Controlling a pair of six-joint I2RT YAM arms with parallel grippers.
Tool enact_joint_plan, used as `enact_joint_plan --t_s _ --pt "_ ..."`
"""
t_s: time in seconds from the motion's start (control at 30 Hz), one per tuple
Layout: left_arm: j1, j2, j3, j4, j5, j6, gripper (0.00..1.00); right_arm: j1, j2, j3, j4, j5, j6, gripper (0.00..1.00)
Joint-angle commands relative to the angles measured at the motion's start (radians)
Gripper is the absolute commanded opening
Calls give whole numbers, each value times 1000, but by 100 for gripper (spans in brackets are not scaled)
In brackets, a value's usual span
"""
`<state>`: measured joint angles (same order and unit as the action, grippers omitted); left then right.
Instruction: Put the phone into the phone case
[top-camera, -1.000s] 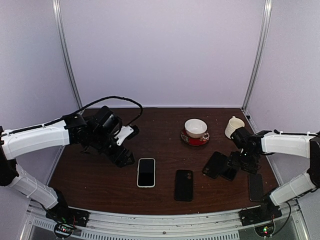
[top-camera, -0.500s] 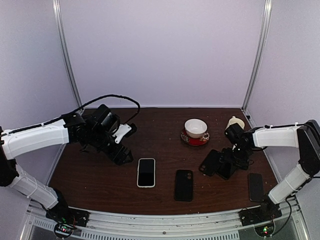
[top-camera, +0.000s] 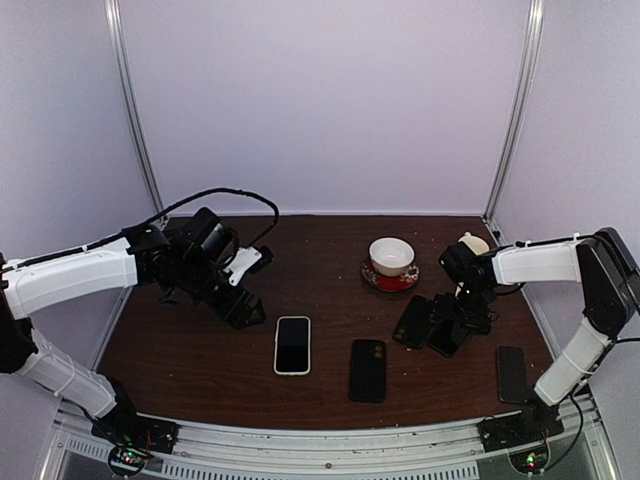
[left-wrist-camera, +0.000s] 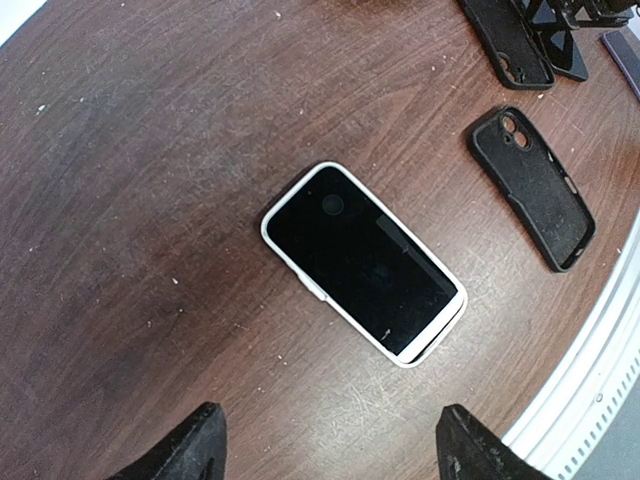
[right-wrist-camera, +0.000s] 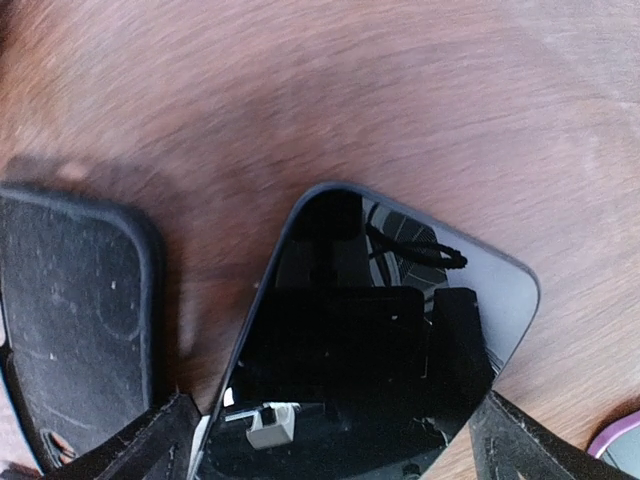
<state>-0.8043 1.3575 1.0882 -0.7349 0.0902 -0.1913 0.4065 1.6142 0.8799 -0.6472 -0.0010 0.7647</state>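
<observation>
A black phone (right-wrist-camera: 380, 340) with a glossy screen lies between my right gripper's (right-wrist-camera: 335, 455) fingers, which close on its long edges; in the top view this gripper (top-camera: 458, 322) is low over the table at the right. An empty black phone case (right-wrist-camera: 75, 330) lies right beside the phone's left edge, also seen from above (top-camera: 412, 322). A second black case (top-camera: 368, 369) lies at front centre. A phone in a white case (top-camera: 292, 345) lies face up left of it. My left gripper (top-camera: 240, 305) hovers open and empty behind that phone (left-wrist-camera: 365, 262).
A white cup on a red saucer (top-camera: 392, 262) and a white mug (top-camera: 468, 245) stand behind the right gripper. Another dark phone (top-camera: 511, 373) lies at the front right. The table's front rail (top-camera: 320, 440) runs along the near edge.
My right gripper has moved left with the black phone and swung down over it, and the nearby black case has shifted slightly left. The left arm has barely moved.
</observation>
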Motion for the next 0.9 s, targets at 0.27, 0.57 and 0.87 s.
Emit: enact_joint_plan --t_s 0.27,0.57,0.87 --pt "16 -32 3 13 27 11 76 50 57 37 -110 -29 -116 97" --pt "16 -38 1 12 19 12 76 135 -64 -66 -210 -110 -100 89" --pt "17 -30 4 12 35 11 76 108 -152 -105 -207 -146 -89 97"
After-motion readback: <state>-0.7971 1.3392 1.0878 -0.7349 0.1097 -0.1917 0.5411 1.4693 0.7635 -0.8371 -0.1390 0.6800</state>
